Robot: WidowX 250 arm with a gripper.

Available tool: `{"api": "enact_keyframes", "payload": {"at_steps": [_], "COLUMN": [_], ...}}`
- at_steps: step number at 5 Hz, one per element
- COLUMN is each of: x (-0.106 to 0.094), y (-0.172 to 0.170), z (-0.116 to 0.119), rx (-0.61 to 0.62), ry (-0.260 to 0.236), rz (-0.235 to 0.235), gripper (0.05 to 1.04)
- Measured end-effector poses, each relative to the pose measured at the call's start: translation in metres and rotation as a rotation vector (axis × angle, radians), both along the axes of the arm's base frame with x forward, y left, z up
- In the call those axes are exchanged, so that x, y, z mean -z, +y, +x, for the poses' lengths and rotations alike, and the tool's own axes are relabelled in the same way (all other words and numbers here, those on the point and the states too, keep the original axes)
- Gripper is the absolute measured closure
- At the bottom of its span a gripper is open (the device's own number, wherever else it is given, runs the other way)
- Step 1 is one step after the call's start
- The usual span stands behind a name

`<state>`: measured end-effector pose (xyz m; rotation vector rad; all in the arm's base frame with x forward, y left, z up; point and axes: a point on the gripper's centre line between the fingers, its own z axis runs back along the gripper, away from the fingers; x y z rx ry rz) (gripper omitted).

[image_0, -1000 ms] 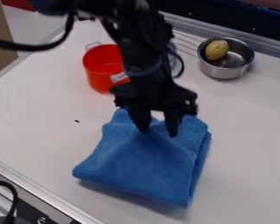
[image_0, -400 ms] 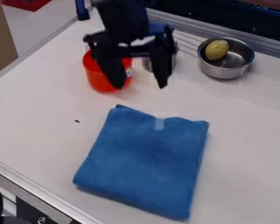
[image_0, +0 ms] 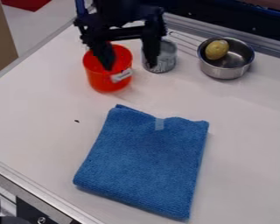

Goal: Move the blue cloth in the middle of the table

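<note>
Blue and fuzzy, the cloth [image_0: 145, 162] is laid flat on the smooth white table [image_0: 242, 131], folded into a rough square. Beyond the cloth, the claw [image_0: 131, 65] is spread wide and empty, and a rounded metal pan [image_0: 223, 71] is set. The placing is judged probably done, though exact centring cannot be confirmed; only the arm's withdrawal may be left.

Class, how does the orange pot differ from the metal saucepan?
The pot is orange; the saucepan is silver. The pot looks deeper, the saucepan shallower. The pot has a short side handle, the saucepan a long wire one. Both are round and open-topped.
</note>
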<state>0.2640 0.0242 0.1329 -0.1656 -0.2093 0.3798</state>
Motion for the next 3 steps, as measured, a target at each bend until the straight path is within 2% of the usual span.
{"api": "enact_keyframes", "payload": {"at_steps": [1,2,3], "x": [0.009,0.004,0.010], "y": [0.032,0.064,0.088], "z": [0.013,0.028,0.039], "rx": [-0.105,-0.201,-0.302], "ry": [-0.052,-0.099,-0.109], "rz": [0.041,0.081,0.142], "gripper": [0.086,0.085,0.086]}}
